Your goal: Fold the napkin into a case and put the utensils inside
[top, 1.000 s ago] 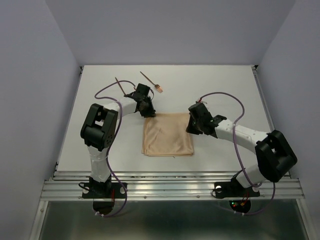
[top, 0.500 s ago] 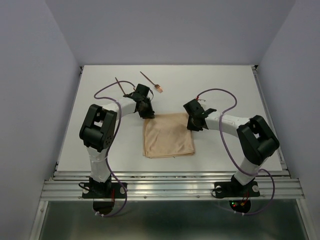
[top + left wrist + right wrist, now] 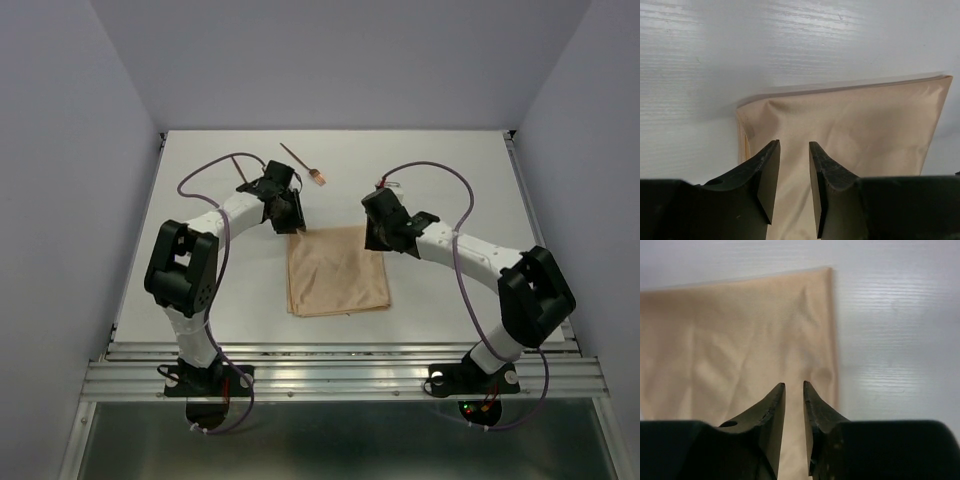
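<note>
On the white desk [image 3: 450, 170], seen from above, the thin tan, softly creased napkin [image 3: 337, 272] lies flat as a folded rectangle between the two arms, not yet narrowed into a case. The left end effector [image 3: 284, 212] hangs over its far left corner and the right end effector [image 3: 377, 232] over its far right corner. A thin reddish-brown stick-like utensil with a paler forked head [image 3: 302, 166] lies on the desk well behind the cloth; the second, plain one I cannot make out for certain near the left arm's cable. In the left wrist view the dark fingers [image 3: 769, 175] stand a small way apart with nothing between them, the napkin's corner just ahead; whether they touch the cloth cannot be told. In the right wrist view the fingers [image 3: 771, 415] are parted by only a slit, also empty, over the cloth near its right edge. The risk, as I judge it, lies in the coming pinch. So narrow an opening may skate over the layers or catch only the top one, so the fold springs open. Uneven lifting by the two arms would drag the cloth and leave a crooked case.
</note>
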Tool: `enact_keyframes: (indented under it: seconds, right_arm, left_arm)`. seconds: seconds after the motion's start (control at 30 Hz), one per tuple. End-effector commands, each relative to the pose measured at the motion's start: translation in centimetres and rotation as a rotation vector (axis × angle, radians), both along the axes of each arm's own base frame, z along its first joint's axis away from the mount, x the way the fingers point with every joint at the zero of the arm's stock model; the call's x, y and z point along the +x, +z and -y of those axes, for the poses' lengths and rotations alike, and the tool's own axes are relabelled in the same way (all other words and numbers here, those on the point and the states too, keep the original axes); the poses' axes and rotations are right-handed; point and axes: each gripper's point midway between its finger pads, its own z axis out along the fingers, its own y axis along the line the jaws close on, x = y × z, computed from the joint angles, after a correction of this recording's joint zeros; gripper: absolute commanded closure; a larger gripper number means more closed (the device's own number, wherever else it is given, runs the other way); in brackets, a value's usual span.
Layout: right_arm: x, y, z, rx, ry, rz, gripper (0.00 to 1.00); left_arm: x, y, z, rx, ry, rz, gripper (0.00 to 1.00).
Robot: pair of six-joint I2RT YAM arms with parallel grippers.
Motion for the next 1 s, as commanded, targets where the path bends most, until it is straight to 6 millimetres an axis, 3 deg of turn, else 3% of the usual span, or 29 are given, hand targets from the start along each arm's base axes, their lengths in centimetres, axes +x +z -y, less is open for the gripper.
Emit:
enact_keyframes:
  seconds: [0.0, 0.17, 0.33, 0.37, 0.43, 0.5, 0.67, 0.97]
  right_arm:
    - [-1.5, 4.7, -4.0, 0.052, 0.126, 0.09, 0.69]
    - [-4.9, 4.8, -8.0, 0.039, 0.231, 0.102, 0.46]
    - [-7.5, 5.2, -13.7, 0.009, 0.37, 0.136, 0.46]
    - [-8.7, 5.1, -15.1, 0.0, 0.418, 0.141, 0.46]
    - [-9.6, 3.6, -16.9, -0.044, 0.464, 0.126, 0.46]
    - [-10.6, 3.5, -18.7, -0.067, 0.496, 0.129, 0.46]
    - [-12.4, 0.1, -20.9, -0.138, 0.562, 0.084, 0.46]
    - [-13.6, -2.6, -21.9, -0.16, 0.599, 0.029, 0.5]
  left_arm:
    - [0.5, 5.4, -0.6, -0.022, -0.029, 0.098, 0.58]
    - [1.0, 7.9, -4.0, -0.038, 0.034, 0.133, 0.57]
    - [1.4, 9.0, -9.9, 0.04, 0.162, 0.14, 0.55]
    - [1.4, 9.4, -10.7, 0.041, 0.184, 0.145, 0.55]
    - [1.2, 9.1, -12.7, 0.04, 0.229, 0.137, 0.54]
    - [0.8, 9.2, -13.5, 0.035, 0.23, 0.142, 0.54]
    - [-0.1, 8.5, -15.5, 0.044, 0.268, 0.128, 0.54]
    - [-0.4, 8.1, -15.7, 0.049, 0.26, 0.129, 0.54]
